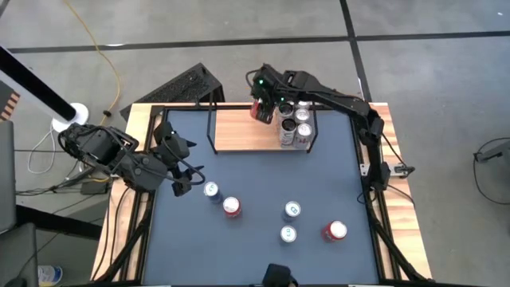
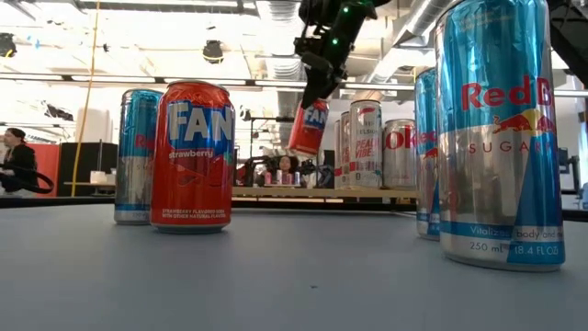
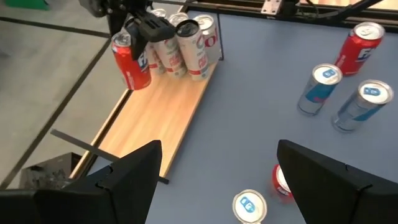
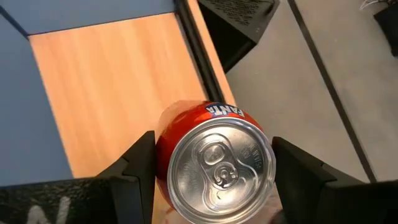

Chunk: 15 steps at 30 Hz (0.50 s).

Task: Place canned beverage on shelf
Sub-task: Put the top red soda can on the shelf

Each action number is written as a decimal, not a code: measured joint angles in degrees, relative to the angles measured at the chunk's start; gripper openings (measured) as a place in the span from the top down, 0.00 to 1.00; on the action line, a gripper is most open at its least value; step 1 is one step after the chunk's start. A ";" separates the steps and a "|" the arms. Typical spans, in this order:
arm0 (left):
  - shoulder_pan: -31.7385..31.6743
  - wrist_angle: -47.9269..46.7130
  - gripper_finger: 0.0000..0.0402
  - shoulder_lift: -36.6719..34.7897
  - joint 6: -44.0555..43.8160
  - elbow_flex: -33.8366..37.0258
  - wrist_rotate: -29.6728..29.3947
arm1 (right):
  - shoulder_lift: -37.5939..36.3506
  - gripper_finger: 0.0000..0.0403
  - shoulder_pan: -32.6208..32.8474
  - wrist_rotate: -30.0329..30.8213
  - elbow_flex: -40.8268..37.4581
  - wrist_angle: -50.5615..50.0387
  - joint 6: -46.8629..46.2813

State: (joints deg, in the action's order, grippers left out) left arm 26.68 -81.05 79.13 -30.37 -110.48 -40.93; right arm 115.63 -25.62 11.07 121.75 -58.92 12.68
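My right gripper [image 1: 264,106] is shut on a red Fanta can [image 4: 214,165] above the far edge of the light-wood shelf [image 1: 243,129], beside several cans [image 1: 295,123] that stand at the shelf's right end. In the low view the can [image 2: 310,127] hangs tilted, clear of the board. My left gripper [image 3: 217,180] is open and empty over the table's left part [image 1: 185,179], near a blue can [image 1: 212,191] and a red can [image 1: 232,207] that stand upright on the table. My right gripper pinches the red can between its two fingers [image 4: 134,171], on two opposite sides of the can's wall just below the top rim [image 4: 163,155]. The fingers come from above, pointing down along the can. The can is lifted clear of the shelf and tilted, its bottom toward the table's left.
Two blue cans [image 1: 292,210] [image 1: 288,234] and a red can [image 1: 335,232] stand at the table's near right. A black box lies beyond the table's far left corner. The shelf's left and middle board [image 3: 155,112] is bare. A person [image 2: 16,161] shows far behind.
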 joint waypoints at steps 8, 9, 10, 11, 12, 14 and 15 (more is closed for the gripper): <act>-2.37 -0.68 0.23 -0.11 1.93 0.00 -0.02 | 3.66 0.43 -1.31 -0.03 0.10 0.09 6.35; -2.74 -0.70 0.23 -0.11 2.28 -0.02 -0.02 | 4.80 0.43 -1.18 0.20 0.73 -0.75 7.44; -3.02 -0.70 0.23 -0.11 2.62 -0.02 0.00 | 6.08 0.43 -0.99 1.12 1.65 -1.59 8.50; -3.27 -0.74 0.23 -0.11 2.87 -0.02 0.12 | 7.60 0.43 -0.91 2.61 3.04 -2.60 9.90; -3.53 -0.80 0.23 -0.11 2.95 -0.02 0.30 | 9.11 0.43 -0.88 4.33 4.82 -4.01 11.25; -4.17 -1.16 0.23 -0.26 2.96 -0.02 1.15 | 11.98 0.43 -0.99 6.71 9.45 -8.26 12.77; -4.40 -1.26 0.23 -0.35 2.95 -0.02 1.40 | 13.35 0.43 -1.28 7.10 11.98 -10.40 13.11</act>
State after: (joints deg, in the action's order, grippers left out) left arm 22.29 -82.31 78.78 -27.42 -110.50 -39.53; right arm 128.98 -26.90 18.17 133.73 -69.32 25.79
